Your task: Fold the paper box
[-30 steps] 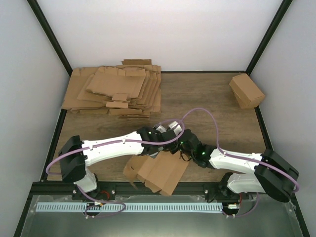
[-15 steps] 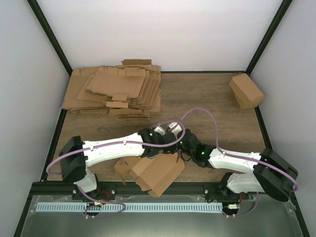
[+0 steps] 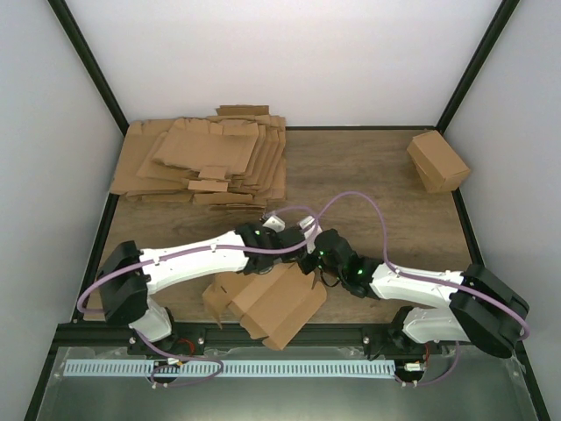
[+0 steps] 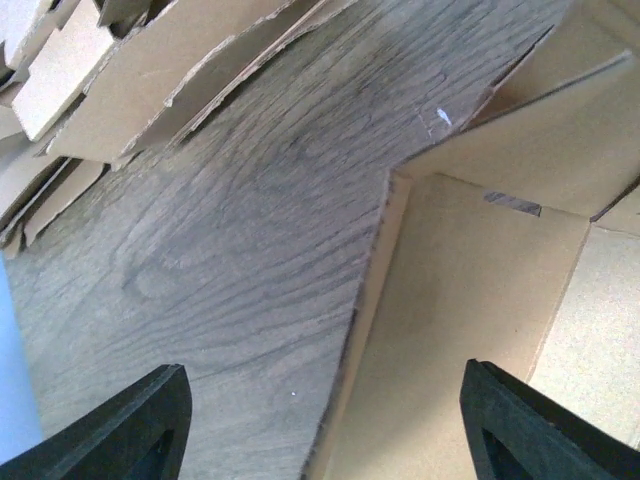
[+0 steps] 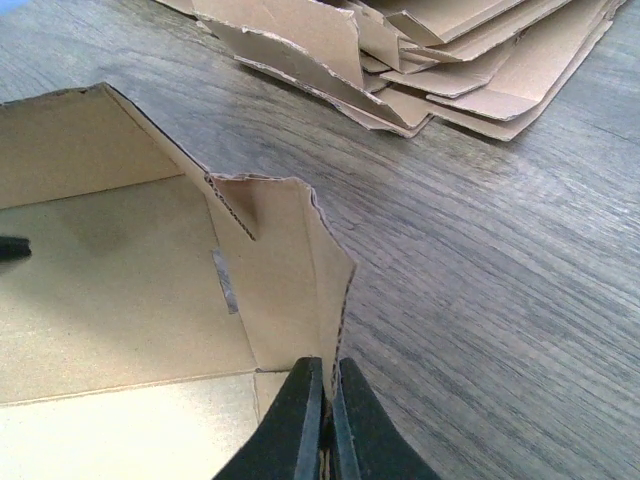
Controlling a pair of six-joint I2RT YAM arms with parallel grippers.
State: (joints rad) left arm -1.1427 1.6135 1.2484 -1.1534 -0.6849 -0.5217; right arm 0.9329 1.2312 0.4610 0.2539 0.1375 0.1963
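Note:
The paper box [image 3: 276,307] is a partly opened brown carton at the near edge of the table, between the arms. My right gripper [image 5: 325,410] is shut on the edge of one of its upright flaps [image 5: 290,270]; in the top view that gripper [image 3: 311,266] is at the box's far right corner. My left gripper [image 4: 330,440] is open, its fingers [image 4: 130,430] wide apart, one over the table and one over the box wall [image 4: 470,300], with the wall's edge between them. In the top view it [image 3: 279,260] hovers at the box's far edge.
A thick pile of flat brown sheets [image 3: 206,162] lies at the back left and also shows in the right wrist view [image 5: 430,60] and the left wrist view [image 4: 130,70]. A closed brown cardboard cuboid [image 3: 436,160] sits at the back right. Purple cables loop over the arms.
The box has shifted a little to the left and turned. My left wrist has drawn back to the left. My right gripper has kept its hold on the flap.

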